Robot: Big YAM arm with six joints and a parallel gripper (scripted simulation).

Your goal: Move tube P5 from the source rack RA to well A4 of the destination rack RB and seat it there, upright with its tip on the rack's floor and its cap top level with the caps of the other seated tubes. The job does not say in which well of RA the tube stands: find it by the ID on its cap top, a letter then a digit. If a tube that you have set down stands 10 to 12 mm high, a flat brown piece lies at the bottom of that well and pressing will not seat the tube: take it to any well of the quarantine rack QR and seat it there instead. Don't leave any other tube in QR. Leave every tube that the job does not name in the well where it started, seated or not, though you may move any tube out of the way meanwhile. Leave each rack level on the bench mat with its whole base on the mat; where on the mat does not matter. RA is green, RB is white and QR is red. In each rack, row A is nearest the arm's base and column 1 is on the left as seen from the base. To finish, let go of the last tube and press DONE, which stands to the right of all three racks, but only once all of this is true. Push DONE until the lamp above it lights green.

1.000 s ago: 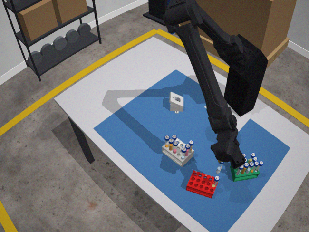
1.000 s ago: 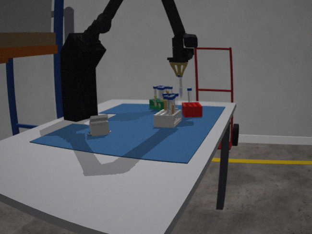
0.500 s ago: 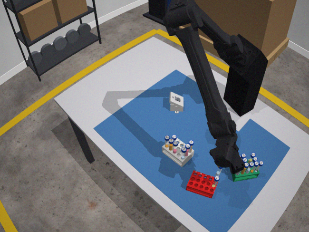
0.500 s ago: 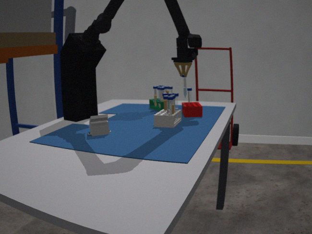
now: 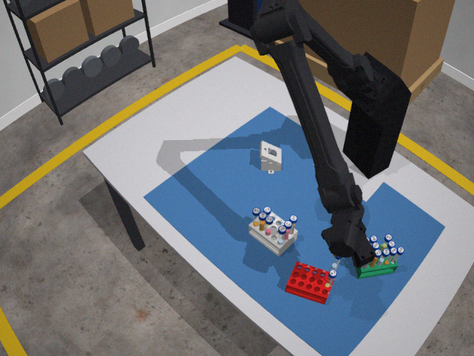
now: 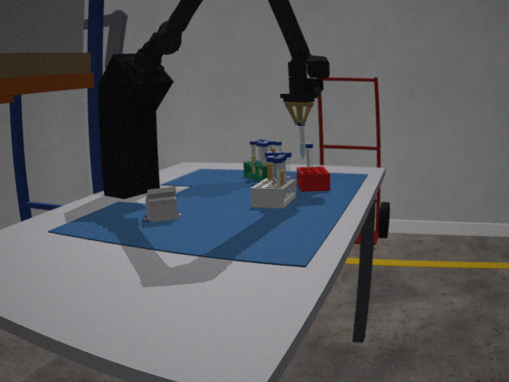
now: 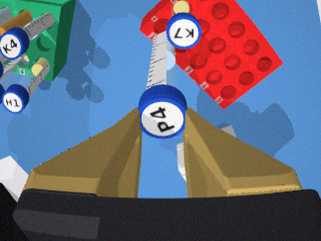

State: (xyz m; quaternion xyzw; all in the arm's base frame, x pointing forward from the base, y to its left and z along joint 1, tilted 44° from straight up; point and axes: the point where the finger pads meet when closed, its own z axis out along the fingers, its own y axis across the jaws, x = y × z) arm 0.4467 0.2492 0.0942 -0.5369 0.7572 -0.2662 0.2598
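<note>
— P5: can you find it?

— Not by its label. The caps I can read in the wrist view are K4 (image 7: 12, 45) and one starting with H (image 7: 13, 99) in the green rack (image 7: 55, 19), and K7 (image 7: 181, 32) in the middle well of an end row of the red rack (image 7: 231, 39). The rest of the green rack's caps are too small to read from the top view, so I cannot tell which well P5 is in.

— And the claw (image 7: 161, 132)?

— Clenched on a tube whose cap reads P4 (image 7: 161, 118), not P5. The tan fingers pinch it from both sides just under the blue cap, only narrowly apart.

— How does the tube hang?

— Upright, tip down. From the side, it (image 6: 301, 142) hangs in the air with its tip above the level of the red rack's top, just beside K7. From above, it is between the red and green racks, over the blue mat (image 5: 214, 191) on the counter (image 5: 153, 126).

— Touching anything else?

— Nothing I can see but the fingers.
</note>
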